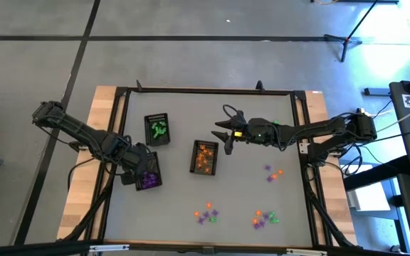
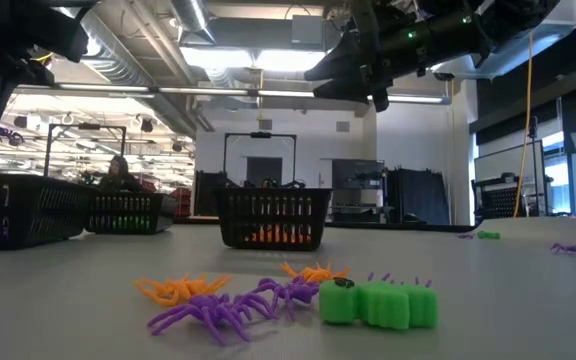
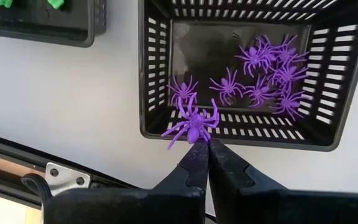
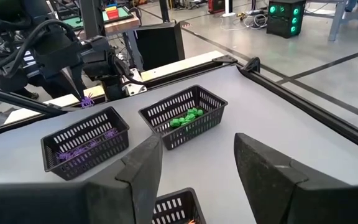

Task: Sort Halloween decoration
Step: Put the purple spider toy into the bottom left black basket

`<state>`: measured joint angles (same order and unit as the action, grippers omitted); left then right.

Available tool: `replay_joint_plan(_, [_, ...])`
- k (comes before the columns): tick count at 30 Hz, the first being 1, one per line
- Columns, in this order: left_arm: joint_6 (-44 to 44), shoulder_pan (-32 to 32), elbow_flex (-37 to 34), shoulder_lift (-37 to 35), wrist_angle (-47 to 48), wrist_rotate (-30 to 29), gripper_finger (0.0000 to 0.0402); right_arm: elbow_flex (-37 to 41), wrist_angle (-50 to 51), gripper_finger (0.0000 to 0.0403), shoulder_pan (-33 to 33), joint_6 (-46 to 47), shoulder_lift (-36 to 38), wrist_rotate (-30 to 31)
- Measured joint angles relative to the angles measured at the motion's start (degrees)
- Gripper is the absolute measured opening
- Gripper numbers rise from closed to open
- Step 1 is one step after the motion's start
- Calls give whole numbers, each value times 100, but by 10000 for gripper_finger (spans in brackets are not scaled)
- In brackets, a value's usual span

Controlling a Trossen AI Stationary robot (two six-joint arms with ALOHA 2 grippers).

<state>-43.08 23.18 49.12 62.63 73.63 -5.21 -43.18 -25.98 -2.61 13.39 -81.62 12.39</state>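
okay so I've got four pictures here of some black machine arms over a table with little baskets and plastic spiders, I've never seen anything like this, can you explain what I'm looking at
These are two robot arms at a grey table, sorting tiny Halloween trinkets by colour. One picture looks straight down, one sits at table height, and two come from cameras on the arms' wrists.

Three black baskets stand on the table: the purple basket holds purple spiders, the green basket green pieces, the orange basket orange ones. Unsorted trinkets lie loose near the table's front edge.

The left gripper is shut on a purple spider, just over the purple basket's rim. The right gripper hangs open and empty above the orange basket.
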Motion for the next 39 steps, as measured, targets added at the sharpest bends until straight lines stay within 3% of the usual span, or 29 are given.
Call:
replay_joint_plan(24, [15, 0, 0, 0, -22, -41, 0, 0, 42, 198, 0, 17, 0, 15])
replay_joint_plan(39, [0, -2, 0, 0, -37, 235, 0, 0, 39, 198, -2, 26, 0, 113])
